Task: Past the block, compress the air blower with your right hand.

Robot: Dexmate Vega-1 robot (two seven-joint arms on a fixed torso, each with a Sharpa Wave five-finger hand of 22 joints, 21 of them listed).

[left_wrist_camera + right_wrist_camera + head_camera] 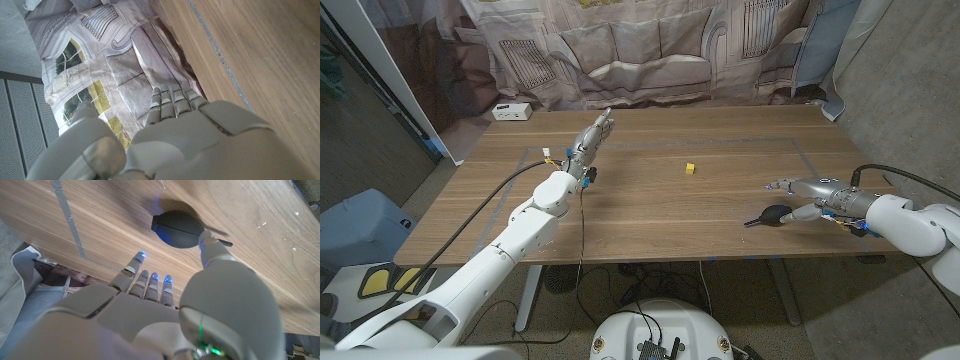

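Observation:
A black rubber air blower [772,214] lies on the wooden table [650,215] near its front right, nozzle pointing toward the middle. My right hand [803,197] is just beside it with fingers stretched out and spread; the thumb tip touches or nearly touches the bulb [180,229]. The hand holds nothing. A small yellow block [690,168] sits mid-table, apart from both hands. My left hand [592,137] is raised over the far left of the table, fingers straight and together, holding nothing [175,130].
A white box [512,111] sits at the far left corner. Grey tape lines [740,143] mark a rectangle on the tabletop. A printed curtain [650,45] hangs behind the table. Cables [582,215] trail along my left arm.

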